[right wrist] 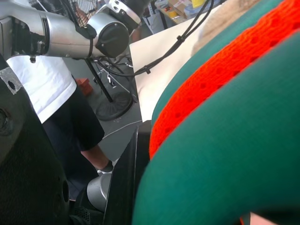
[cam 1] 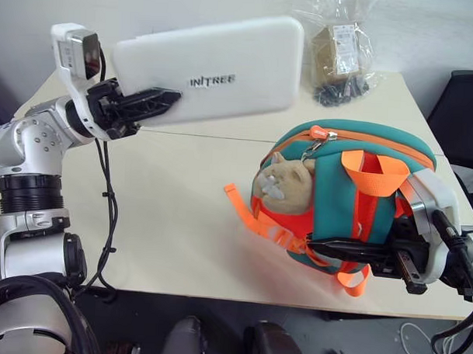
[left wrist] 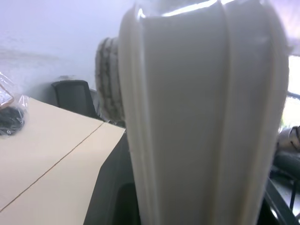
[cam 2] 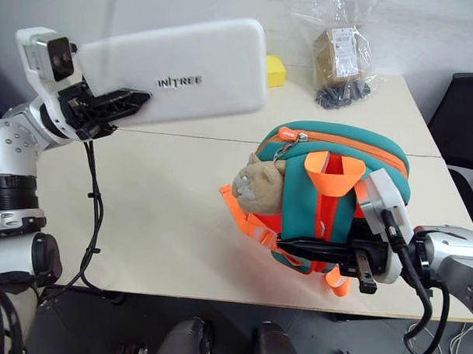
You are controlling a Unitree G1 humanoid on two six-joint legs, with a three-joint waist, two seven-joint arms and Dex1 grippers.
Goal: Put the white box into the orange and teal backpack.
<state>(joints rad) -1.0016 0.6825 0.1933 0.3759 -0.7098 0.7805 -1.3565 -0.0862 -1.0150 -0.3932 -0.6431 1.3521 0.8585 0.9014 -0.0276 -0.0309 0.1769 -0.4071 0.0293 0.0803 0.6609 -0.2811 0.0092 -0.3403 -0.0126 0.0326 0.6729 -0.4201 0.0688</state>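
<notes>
A: Left gripper (cam 1: 157, 103): clamped on white box (cam 1: 217, 67), held in the air over the surface (cam 1: 165, 213).
B: Right gripper (cam 2: 312, 249): closed on orange and teal backpack (cam 2: 336, 204). Right eye view adds a yellow cube (cam 2: 275, 70); right wrist view, a person standing (right wrist: 51, 89).

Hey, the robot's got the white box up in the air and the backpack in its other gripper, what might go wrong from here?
The left gripper holds the white box by one end, so it may tilt or slip. The orange and teal backpack, clamped low by the right gripper, looks zipped along the top, so the box would have no way in.
</notes>
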